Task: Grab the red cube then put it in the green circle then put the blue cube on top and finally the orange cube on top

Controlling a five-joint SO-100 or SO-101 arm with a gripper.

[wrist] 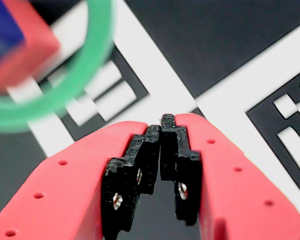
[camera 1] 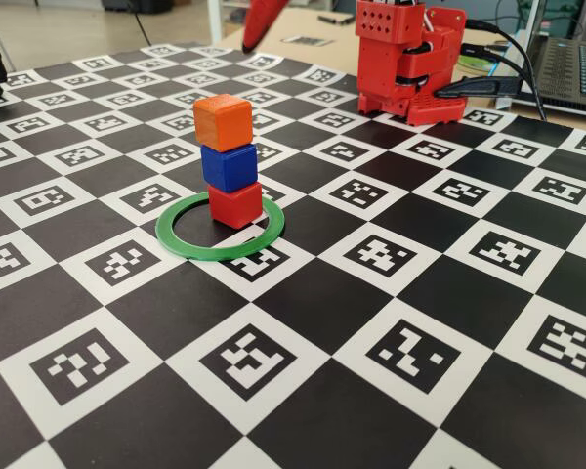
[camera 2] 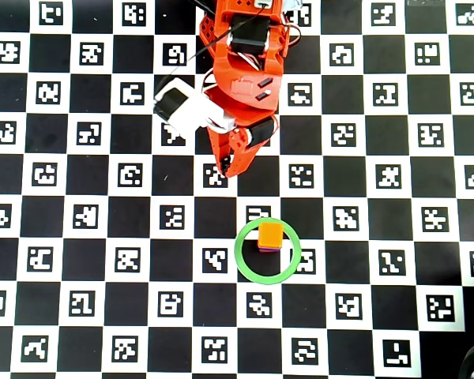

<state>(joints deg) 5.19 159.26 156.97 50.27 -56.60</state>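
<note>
The desk (camera 1: 391, 322) is lying under a checkerboard mat of black squares and white squares, each white square carrying a small black coded marker. In the fixed view the mat is ending at the far side, where bare light wood is showing, and an open laptop (camera 1: 573, 68) is sitting at the far right with dark cables running from it toward the red arm base (camera 1: 410, 61). A pale floor is showing beyond the desk at the top left.

The three cubes are standing as one column inside the green circle (camera 1: 181, 242). The red cube (camera 1: 235, 204) is resting on the mat within the ring, toward its far side; the blue cube (camera 1: 230, 167) is sitting on it, and the orange cube (camera 1: 223, 121) is sitting on the blue one, each turned slightly against the one below. In the overhead view only the orange cube (camera 2: 269, 234) is showing clearly, in the upper half of the green circle (camera 2: 245, 264).

The jaws (wrist: 161, 121) are pressing together at their tips with nothing between them, pointing down at the mat. In the overhead view they (camera 2: 231, 169) are hanging well apart from the ring, above and to its left. In the wrist view the green circle (wrist: 92, 65) is curving blurred across the upper left, with the red cube (wrist: 32, 55) and a corner of the blue cube (wrist: 2, 30) in the corner.
</note>
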